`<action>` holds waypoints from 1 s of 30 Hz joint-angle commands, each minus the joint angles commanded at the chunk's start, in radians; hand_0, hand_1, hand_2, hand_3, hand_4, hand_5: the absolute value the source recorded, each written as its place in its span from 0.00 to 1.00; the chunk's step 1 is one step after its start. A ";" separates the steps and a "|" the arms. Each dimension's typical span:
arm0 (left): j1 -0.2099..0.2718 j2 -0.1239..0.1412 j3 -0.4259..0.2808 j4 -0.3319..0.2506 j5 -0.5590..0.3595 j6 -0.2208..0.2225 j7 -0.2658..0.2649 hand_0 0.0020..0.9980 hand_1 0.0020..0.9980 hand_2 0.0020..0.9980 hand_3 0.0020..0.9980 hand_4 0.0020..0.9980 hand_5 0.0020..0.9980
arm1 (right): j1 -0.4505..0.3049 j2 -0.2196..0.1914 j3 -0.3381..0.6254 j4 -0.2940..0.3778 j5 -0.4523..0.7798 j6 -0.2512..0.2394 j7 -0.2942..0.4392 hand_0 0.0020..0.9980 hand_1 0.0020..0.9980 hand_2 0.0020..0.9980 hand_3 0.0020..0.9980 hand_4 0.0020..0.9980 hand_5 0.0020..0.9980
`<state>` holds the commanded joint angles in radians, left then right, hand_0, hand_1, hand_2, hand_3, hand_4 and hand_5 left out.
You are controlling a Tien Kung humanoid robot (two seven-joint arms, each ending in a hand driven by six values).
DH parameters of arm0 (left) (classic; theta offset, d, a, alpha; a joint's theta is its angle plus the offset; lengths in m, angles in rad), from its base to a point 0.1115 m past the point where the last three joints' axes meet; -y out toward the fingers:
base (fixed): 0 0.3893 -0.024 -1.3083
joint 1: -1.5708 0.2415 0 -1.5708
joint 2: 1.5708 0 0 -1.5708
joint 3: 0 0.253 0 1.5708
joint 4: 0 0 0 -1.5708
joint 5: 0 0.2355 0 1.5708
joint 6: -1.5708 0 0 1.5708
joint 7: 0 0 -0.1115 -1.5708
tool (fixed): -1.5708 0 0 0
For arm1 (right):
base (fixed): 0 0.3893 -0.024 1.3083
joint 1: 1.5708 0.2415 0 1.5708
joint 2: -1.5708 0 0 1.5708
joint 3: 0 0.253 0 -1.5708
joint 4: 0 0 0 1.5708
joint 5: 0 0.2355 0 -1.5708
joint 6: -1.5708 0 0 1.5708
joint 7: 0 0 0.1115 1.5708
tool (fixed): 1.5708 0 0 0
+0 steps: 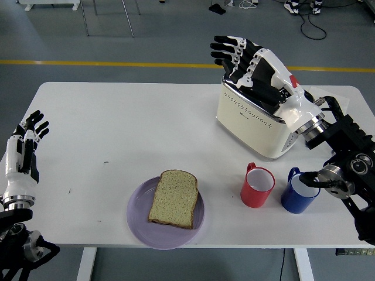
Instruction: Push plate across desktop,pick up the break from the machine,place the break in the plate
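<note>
A slice of brown bread lies flat on the purple plate near the table's front edge. The cream and chrome toaster stands at the back right; its top is partly hidden by my right hand. That hand hovers above the toaster with fingers spread, pointing left, holding nothing. My left hand is raised at the far left edge of the table, fingers extended and empty.
A red mug and a blue mug stand in front of the toaster. The white table stretches left of the toaster. A yellow line runs across the grey floor behind.
</note>
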<state>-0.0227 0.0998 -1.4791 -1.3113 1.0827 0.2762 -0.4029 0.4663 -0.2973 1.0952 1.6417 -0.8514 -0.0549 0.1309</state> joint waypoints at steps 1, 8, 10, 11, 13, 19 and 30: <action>-0.003 0.000 -0.002 -0.001 0.000 0.000 0.001 0.77 0.78 0.86 0.79 0.43 0.82 | -0.017 -0.001 0.039 0.005 0.009 0.002 -0.002 0.81 0.75 0.76 0.76 0.54 0.37; -0.023 -0.002 -0.009 -0.027 -0.003 0.000 0.011 0.77 0.78 0.85 0.79 0.43 0.81 | -0.142 -0.015 0.255 0.015 0.059 -0.014 -0.012 0.81 0.75 0.76 0.76 0.54 0.36; -0.022 -0.002 -0.010 -0.034 -0.003 0.001 0.013 0.77 0.78 0.85 0.79 0.43 0.81 | -0.175 -0.016 0.287 0.010 0.059 -0.009 -0.016 0.81 0.75 0.76 0.76 0.54 0.36; -0.021 -0.001 -0.010 -0.037 -0.004 0.001 0.016 0.77 0.78 0.85 0.79 0.43 0.81 | -0.194 -0.019 0.299 0.010 0.064 -0.006 -0.020 0.81 0.75 0.76 0.76 0.54 0.36; -0.019 0.000 -0.010 -0.039 -0.006 0.001 0.019 0.77 0.78 0.85 0.79 0.44 0.81 | -0.226 -0.021 0.313 0.011 0.069 -0.003 -0.025 0.81 0.75 0.76 0.76 0.53 0.37; -0.013 -0.003 -0.008 -0.049 -0.010 0.002 0.017 0.77 0.78 0.85 0.79 0.44 0.81 | -0.297 -0.007 0.340 0.012 0.059 0.004 -0.033 0.81 0.75 0.77 0.76 0.52 0.38; -0.018 0.001 -0.009 -0.064 0.004 0.014 0.008 0.77 0.78 0.85 0.79 0.45 0.83 | -0.330 0.011 0.369 -0.008 0.061 0.025 -0.039 0.80 0.75 0.77 0.76 0.52 0.39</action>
<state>-0.0406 0.1008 -1.4878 -1.3748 1.0872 0.2899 -0.3945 0.1366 -0.2864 1.4647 1.6341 -0.7901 -0.0303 0.0920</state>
